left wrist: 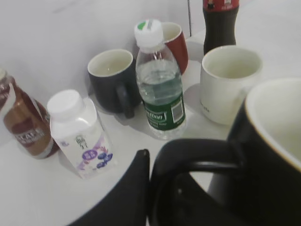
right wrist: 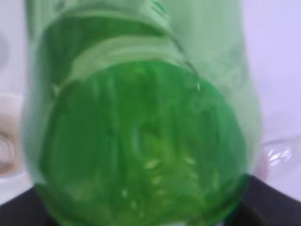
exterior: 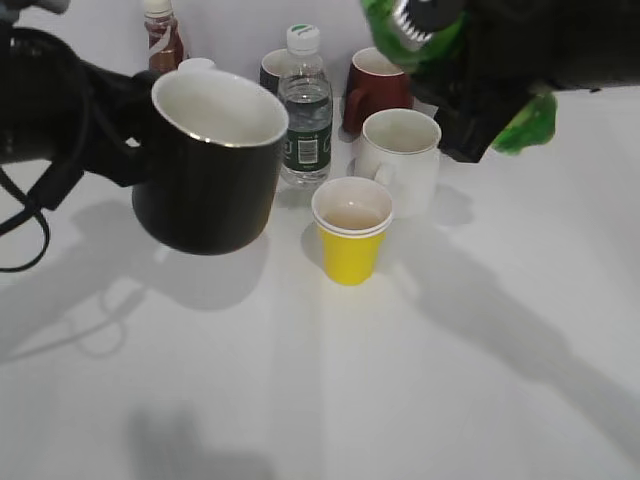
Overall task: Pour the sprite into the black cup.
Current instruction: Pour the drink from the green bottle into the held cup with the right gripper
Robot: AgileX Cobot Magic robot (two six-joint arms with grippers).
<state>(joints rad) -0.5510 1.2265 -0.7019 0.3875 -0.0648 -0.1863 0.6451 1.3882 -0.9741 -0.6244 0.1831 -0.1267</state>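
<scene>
The left gripper is closed on the handle of the black cup, held above the desk's left side. Farther back, at the far right corner, the right gripper clamps the sprite, tilted neck-left

Blurred green sprite, filling view

The black cup, glossy with a white inside, hangs upright above the surface at the left, its mouth open; the sprite, translucent green, lies tilted at upper right, its neck pointing left.
</scene>
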